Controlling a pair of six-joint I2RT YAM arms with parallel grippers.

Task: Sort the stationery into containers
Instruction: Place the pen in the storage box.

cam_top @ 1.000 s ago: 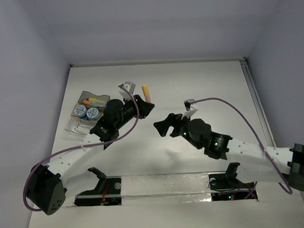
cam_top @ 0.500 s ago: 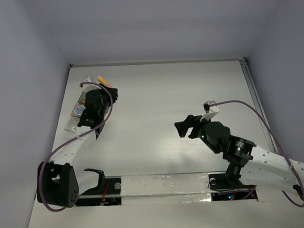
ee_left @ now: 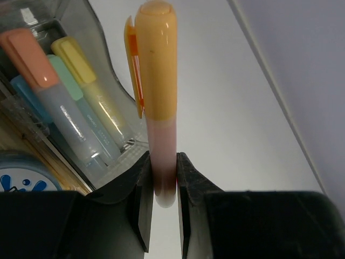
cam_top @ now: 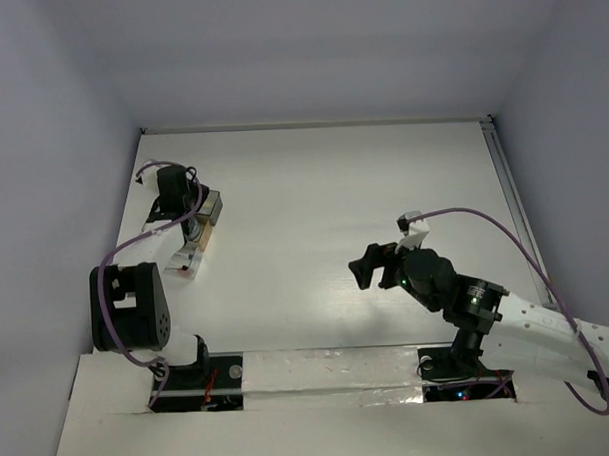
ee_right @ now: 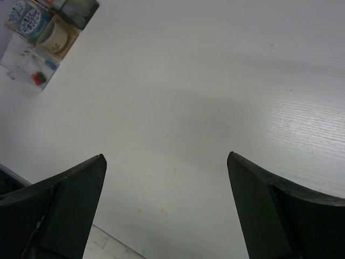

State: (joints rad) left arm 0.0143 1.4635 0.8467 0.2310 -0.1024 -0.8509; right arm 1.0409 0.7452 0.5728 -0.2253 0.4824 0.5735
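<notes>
My left gripper [ee_left: 163, 178] is shut on the pale lower end of an orange-capped marker [ee_left: 156, 81], which stands upright between the jaws. Just left of it is the greyish box [ee_left: 105, 59], holding orange [ee_left: 27, 51], green, blue and yellow [ee_left: 81, 70] markers lying side by side. A round blue-white pot [ee_left: 13, 175] shows at the lower left. In the top view the left arm [cam_top: 171, 185] is folded over the containers [cam_top: 212, 206] at the far left, and the marker is hidden there. My right gripper [cam_top: 366, 268] is open and empty above bare table [ee_right: 166, 156].
The right wrist view shows the containers far off at its top left: two blue-white pots [ee_right: 27, 19], a tan-edged box [ee_right: 56, 38] and a clear tray [ee_right: 32, 73] with small red and blue bits. The left wall stands close behind the left arm.
The left arm has swung from the table's middle back to the far left, carrying the orange marker beside the grey box. The right arm has drawn back to the right and nearer.
</notes>
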